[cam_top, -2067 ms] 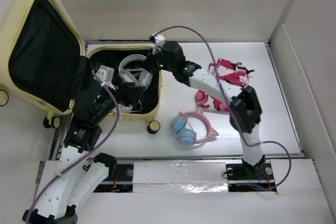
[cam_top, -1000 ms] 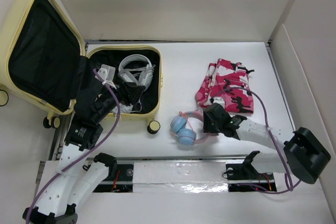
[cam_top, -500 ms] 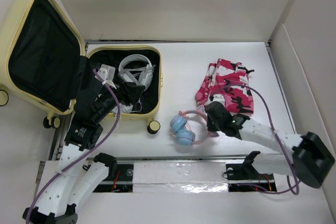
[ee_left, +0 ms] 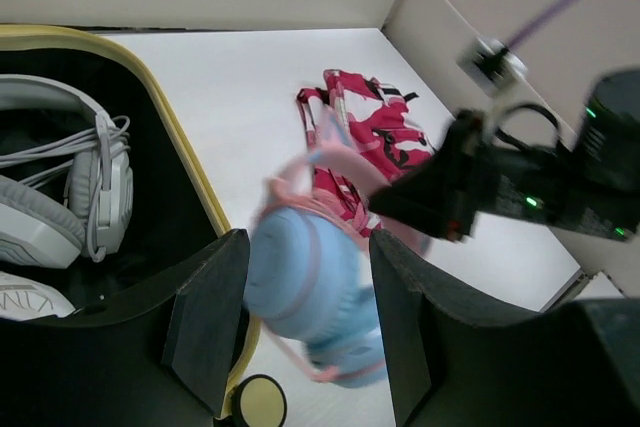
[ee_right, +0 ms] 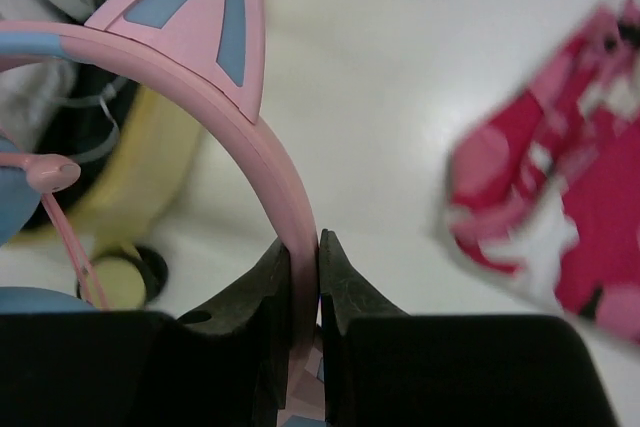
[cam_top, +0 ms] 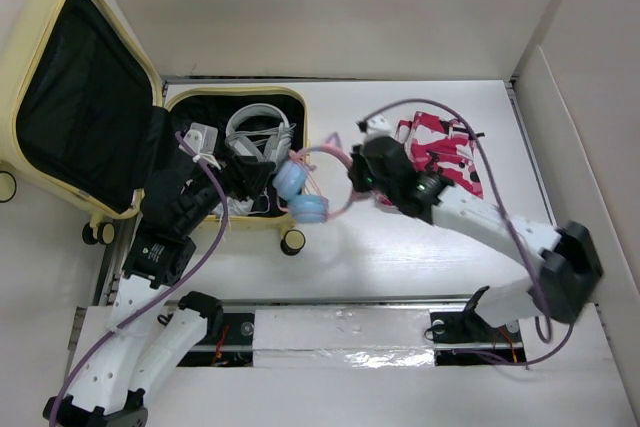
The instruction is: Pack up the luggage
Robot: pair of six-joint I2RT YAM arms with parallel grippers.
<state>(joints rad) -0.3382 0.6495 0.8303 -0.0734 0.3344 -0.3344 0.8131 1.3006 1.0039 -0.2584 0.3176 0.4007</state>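
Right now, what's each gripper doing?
Left gripper: open, holding nothing.
Right gripper: closed on the headband of the pink headphones.

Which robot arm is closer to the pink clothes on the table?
Right. The right pincer, shut on the cat-ear headphones, is right next to the pink clothes. The left pincer sits over the open luggage, far on the other side.

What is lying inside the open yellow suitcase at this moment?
White headphones with their cable and a small white adapter lie on the black lining of the luggage. The left arm covers the near corner, so what lies under it cannot be seen.
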